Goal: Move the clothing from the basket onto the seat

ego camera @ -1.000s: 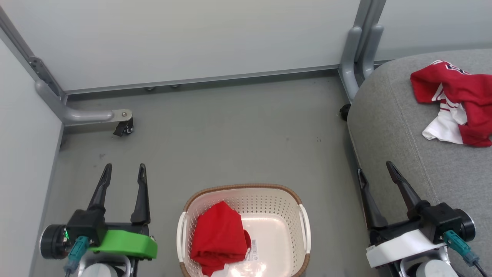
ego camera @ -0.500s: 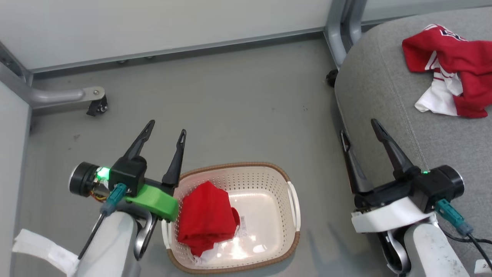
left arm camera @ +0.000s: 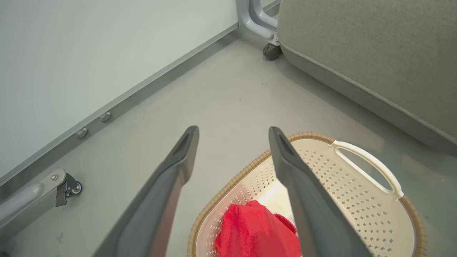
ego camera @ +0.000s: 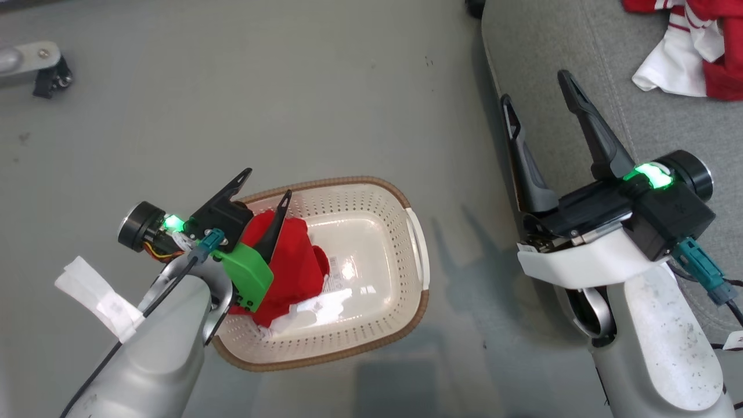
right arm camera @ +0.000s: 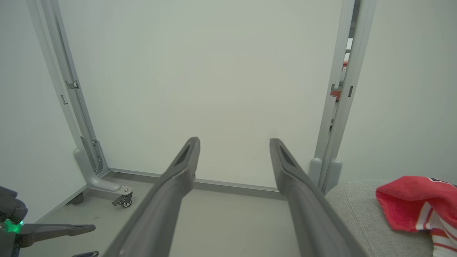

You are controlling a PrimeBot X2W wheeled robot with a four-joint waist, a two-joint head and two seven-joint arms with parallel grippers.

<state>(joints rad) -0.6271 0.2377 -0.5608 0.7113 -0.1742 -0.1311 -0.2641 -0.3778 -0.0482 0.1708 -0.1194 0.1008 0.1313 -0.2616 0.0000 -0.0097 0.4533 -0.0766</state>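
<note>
The cream basket [ego camera: 354, 182] with its brown rim stands on the grey floor, holding a plain red garment [ego camera: 299, 261] at its left end. My left gripper [ego camera: 268, 183] hangs open above that end, fingers straddling the rim over the garment, apart from it. In the left wrist view the left gripper [left arm camera: 232, 129] is open above the basket [left arm camera: 310, 136] and the red garment [left arm camera: 253, 232]. My right gripper [ego camera: 534, 87] stands open and empty at the edge of the grey seat [ego camera: 557, 40]. A red and white striped garment [ego camera: 682, 64] lies on the seat [right arm camera: 353, 214], and that garment [right arm camera: 417, 200] is also in the right wrist view.
White partition panels on grey metal frames close off the far side, and a frame foot with a caster [ego camera: 49, 75] is at the upper left. Another caster [left arm camera: 271, 51] sits by the seat's corner. Open grey floor lies between the basket and the seat.
The head camera has tipped downward, shifting the whole picture up. My left gripper has swung right, from beside the basket to over its left end. Both grippers stayed open.
</note>
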